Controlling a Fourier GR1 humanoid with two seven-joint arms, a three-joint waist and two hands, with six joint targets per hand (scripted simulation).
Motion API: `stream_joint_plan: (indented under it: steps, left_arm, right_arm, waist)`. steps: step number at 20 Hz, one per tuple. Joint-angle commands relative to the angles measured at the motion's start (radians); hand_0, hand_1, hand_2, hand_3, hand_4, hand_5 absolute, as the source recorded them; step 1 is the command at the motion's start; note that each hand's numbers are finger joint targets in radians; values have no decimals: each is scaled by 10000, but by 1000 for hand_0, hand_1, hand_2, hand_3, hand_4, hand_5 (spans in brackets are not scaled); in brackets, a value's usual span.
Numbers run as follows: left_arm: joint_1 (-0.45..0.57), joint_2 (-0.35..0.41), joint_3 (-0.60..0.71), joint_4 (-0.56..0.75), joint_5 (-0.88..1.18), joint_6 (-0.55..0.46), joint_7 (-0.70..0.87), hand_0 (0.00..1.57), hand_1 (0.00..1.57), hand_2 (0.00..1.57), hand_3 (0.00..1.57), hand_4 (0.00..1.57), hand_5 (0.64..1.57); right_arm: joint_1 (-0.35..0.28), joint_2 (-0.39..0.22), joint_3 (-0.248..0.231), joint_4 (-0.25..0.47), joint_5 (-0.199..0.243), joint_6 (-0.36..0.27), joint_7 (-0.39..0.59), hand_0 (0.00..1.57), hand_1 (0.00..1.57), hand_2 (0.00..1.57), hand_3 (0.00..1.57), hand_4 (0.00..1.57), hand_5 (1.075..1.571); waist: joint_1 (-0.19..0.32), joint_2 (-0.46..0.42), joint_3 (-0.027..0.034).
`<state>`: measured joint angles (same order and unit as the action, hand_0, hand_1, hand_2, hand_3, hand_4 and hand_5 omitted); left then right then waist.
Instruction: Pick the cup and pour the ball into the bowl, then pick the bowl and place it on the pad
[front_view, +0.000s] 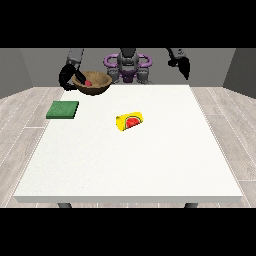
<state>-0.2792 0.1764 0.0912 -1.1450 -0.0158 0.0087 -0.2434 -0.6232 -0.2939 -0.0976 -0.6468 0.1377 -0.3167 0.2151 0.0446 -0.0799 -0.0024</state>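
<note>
So the bowl (93, 83) is up off the worktop (150, 160) right now, carried by the hand at the view's left (70, 76). Dark fingers curl over the left rim, so it's pinching the bowl by its edge. There's a red ball (88, 83) sitting inside, so the pouring part looks done to me. The cup (129, 121), yellow with a watermelon slice on it, lies tipped on its side around the middle of the worktop, well apart from everything else.

The green pad (63, 110) is at the worktop's left side, nearer to me than the bowl and a bit to the left of it. So the step in hand is carrying the bowl over and setting it down there.

If I were doing it: keep the bowl level so the ball doesn't roll out, bring it forward until it's centred over the pad, then lower it straight down and only let go once the base is flat on the green. A rim hold like that could let the bowl tilt, so slow is better.

The hand at the view's right (182, 65) hangs up in the air, away from everything. From here I can't tell how its fingers sit.
</note>
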Motion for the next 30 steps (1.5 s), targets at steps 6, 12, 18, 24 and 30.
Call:
stream_joint_plan:
  steps: [6,12,18,24,30]
  left_arm:
    - [207,158,184,-474,85,-199,-227,0,0,0,0,1051,1435]
    - [-242,1737,1818,-328,1445,-1498,-908,0,0,0,0,1311,1525]
    - [-615,4224,3804,1058,2949,-3648,-1400,0,0,0,0,1280,1571]
    - [-999,5197,4517,1903,3445,-4312,-1633,0,0,0,0,1209,1563]
    - [-1039,5099,4488,1805,3406,-4200,-1989,0,0,0,0,1188,1558]
  right_arm:
    - [716,-1203,-946,-790,-616,986,-430,1571,1571,1571,750,787,1570]
    - [1155,-2567,-1568,-499,-841,1843,-1670,1571,1571,1571,0,911,1571]
    - [807,-2816,-2072,-671,-1154,1593,-1859,1571,1571,1571,0,820,1570]
    - [838,-2797,-2531,-200,-1360,1398,-2937,1571,1571,1571,0,757,1567]
    - [593,-3573,-2957,601,-1363,1115,-2594,1218,1218,1411,1299,0,1553]
  waist:
    - [81,760,27]
    - [265,1697,29]
    - [560,2586,14]
    - [491,3306,26]
    - [550,3747,29]
